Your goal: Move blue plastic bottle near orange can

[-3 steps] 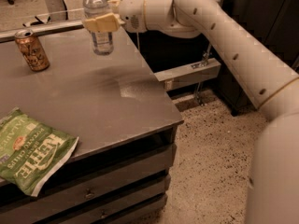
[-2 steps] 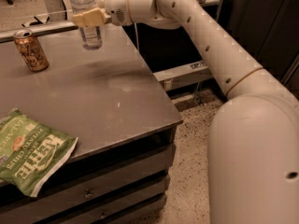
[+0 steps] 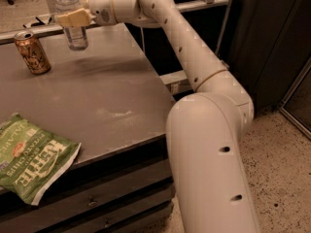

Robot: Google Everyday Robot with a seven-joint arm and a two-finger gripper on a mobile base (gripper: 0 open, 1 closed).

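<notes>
Gripper [image 3: 73, 18] clamped on blue plastic bottle [image 3: 77, 37], upright, near orange can [image 3: 32, 52] on arm's side, not touching. Best: lower straight, keep vertical, seat base flat without nudging can, then release

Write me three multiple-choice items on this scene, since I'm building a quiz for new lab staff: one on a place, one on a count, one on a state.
1. Where does the chip bag lie?
A. at the table's near left corner
B. on the floor
C. in a drawer

2. How many cans stand on the table?
A. three
B. one
C. two

3. What is the gripper doing at the table's far left?
A. hanging open
B. lying on the bag
C. gripping the bottle

Key: 1 A, the bag overhangs the front edge there; 2 B, only one stands there, orange and upright; 3 C, it is clamped round the bottle's middle.
</notes>
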